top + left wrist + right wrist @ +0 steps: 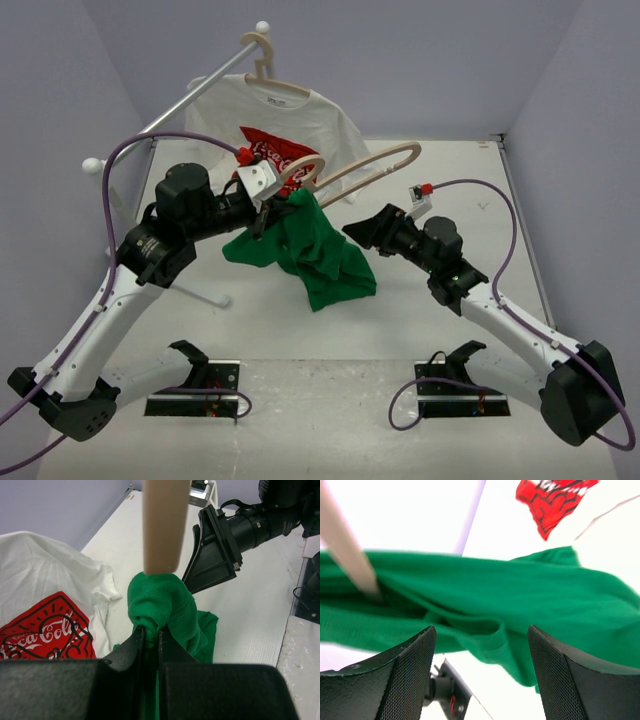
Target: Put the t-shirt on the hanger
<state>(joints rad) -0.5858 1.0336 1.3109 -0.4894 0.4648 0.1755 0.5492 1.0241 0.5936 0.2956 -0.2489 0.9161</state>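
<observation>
Shirts: two; green t-shirt (325, 260) dangling, white shirt (320, 120) behind it.
Hangers: two; one hanger (162, 525) poking into the t-shirt.
Left gripper (150, 632): narrowly pinching the t-shirt.
Right gripper (480, 630): gaping wide beside the t-shirt.

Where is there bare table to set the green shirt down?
Bare table lies near, between the t-shirt and the arm bases, and far right, behind the right tool. Crowded centre-left: left tool, hanger, white shirt.
</observation>
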